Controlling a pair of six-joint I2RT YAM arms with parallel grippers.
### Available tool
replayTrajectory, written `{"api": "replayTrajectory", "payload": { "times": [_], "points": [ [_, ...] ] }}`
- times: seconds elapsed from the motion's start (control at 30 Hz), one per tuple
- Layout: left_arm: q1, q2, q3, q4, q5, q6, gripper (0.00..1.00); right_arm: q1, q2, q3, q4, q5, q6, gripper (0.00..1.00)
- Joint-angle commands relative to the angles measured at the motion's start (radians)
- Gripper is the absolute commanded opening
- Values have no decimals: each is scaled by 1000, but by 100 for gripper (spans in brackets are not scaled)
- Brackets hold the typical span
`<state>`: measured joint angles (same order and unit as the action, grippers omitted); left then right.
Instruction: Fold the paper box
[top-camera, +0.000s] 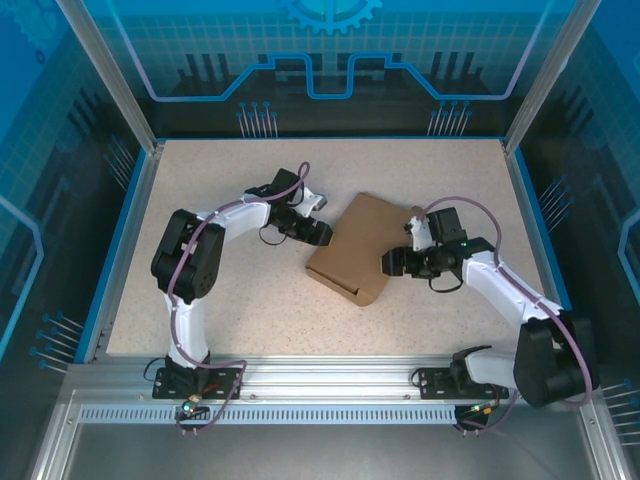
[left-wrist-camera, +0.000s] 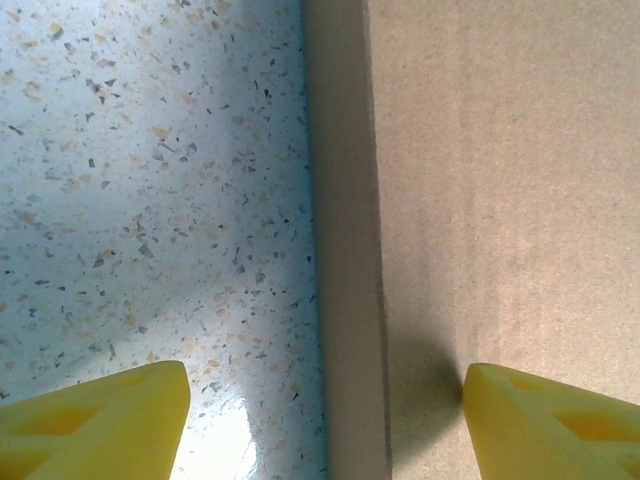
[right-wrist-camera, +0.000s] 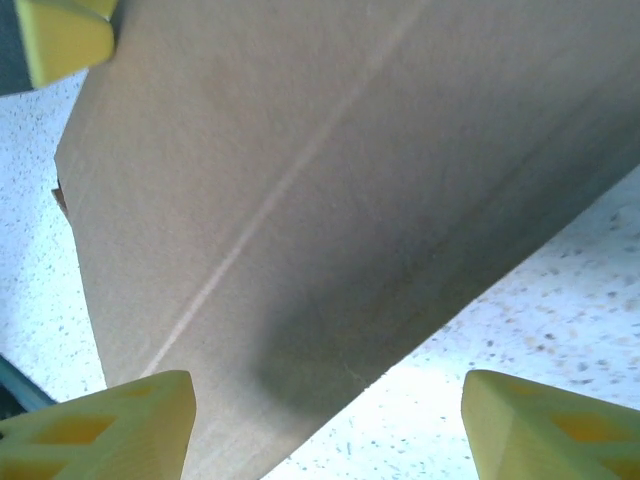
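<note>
- From above, the paper box (top-camera: 362, 250) lay closed mid-table (top-camera: 200, 300), with the left gripper (top-camera: 318, 232) and the right gripper (top-camera: 393, 263) at opposite edges.
- On the left wrist, the fingers (left-wrist-camera: 100, 420) stood apart, straddling the box's side wall.
- On the right wrist, the fingers (right-wrist-camera: 110, 425) gaped wide before the cardboard.

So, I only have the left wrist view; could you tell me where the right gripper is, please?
Observer: The right gripper is at the paper box's right edge, opposite the left gripper.
Operator: Thank you; is it open?
Observer: Yes; its yellow fingers are spread, with cardboard beneath them.
Operator: And how does the box lie?
Observer: Diagonally on the table, looking closed.
</note>
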<state>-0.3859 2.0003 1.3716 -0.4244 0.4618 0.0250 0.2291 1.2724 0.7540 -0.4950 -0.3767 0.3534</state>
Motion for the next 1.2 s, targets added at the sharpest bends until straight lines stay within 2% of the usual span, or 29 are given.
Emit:
{"api": "replayTrajectory", "payload": {
  "times": [0.0, 0.2, 0.37, 0.67, 0.93, 1.17],
  "points": [
    [-12, -40, -15, 7, -12, -14, 74, -17, 46, -14, 127, -94, 64, 72],
    [-12, -32, -11, 31, -2, -49, 74, -37, 134, -37, 268, -152, 114, 70],
    [-12, -17, -2, 55, 27, -97, 73, -43, 169, -58, 312, -145, 125, 69],
    [-14, 0, -5, 51, 11, -111, 72, -67, 181, -74, 328, -161, 118, 62],
    [-14, 15, 9, 52, 9, -112, 71, -126, 118, -77, 289, -199, 91, 59],
    [-14, 39, 14, 58, 43, -135, 69, -145, 156, -73, 328, -225, 89, 49]
  ]
}}
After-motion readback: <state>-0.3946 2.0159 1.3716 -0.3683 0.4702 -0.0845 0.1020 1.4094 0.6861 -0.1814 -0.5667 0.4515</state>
